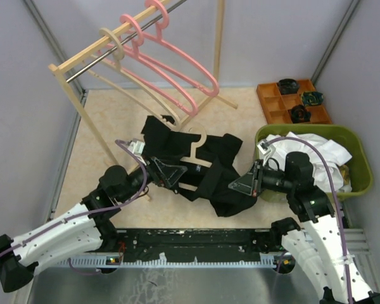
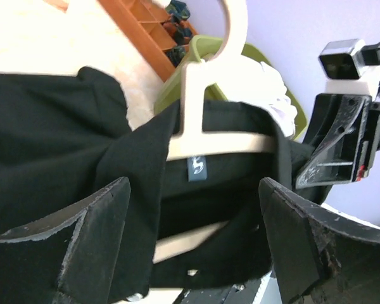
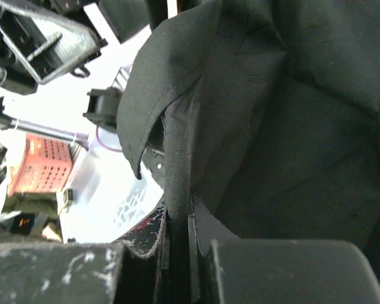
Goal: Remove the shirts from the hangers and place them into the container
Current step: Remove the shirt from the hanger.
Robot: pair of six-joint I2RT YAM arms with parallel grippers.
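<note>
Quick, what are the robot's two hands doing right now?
Left gripper: open, pointed at the beige hanger.
Right gripper: shut on the black shirt.

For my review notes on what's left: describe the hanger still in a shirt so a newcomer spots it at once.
In front of the wooden rack, the black shirt is held up above the table. The pale beige hanger sits in its collar. The pink hangers and the other beige hanger hang bare on the rack's bar.
</note>
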